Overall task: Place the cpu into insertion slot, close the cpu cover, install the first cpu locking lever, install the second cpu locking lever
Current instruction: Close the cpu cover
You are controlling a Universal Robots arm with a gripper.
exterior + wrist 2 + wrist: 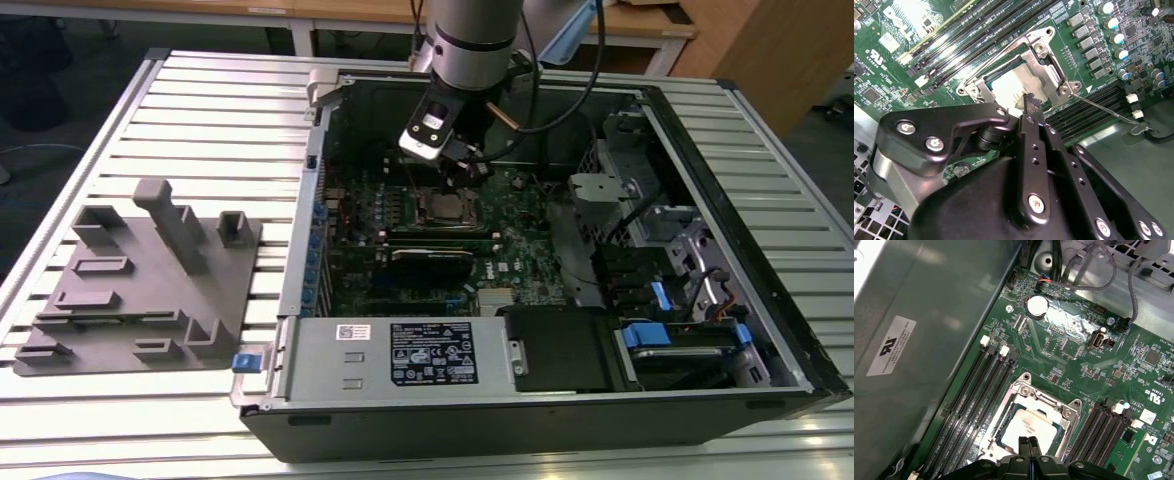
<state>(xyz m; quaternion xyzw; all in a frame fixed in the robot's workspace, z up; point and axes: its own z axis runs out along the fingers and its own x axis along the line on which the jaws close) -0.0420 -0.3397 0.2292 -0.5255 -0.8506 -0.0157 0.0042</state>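
The cpu [1030, 426] lies flat in its socket on the green board [1074, 365]. Its pale metal top shows through the window of the cover [1070, 413], which we see folded down around it in both wrist views. The gripper [1028, 441] hangs just above the chip's near edge, its two black fingers pressed together. In the second wrist view, a thin wire lever [1104, 109] angles out from a corner of the socket, just beside the gripper [1031, 100]. Dark memory slots [974, 390] flank the socket on both sides. In the exterior view, we find the arm [470, 40] reaching down into an open case [534, 420] laid on a slatted table [200, 110]. A white-labelled grey box [400, 350] sits along the case's near wall. A grey fixture [134, 290] rests on the table, well apart, on the exterior view's left.
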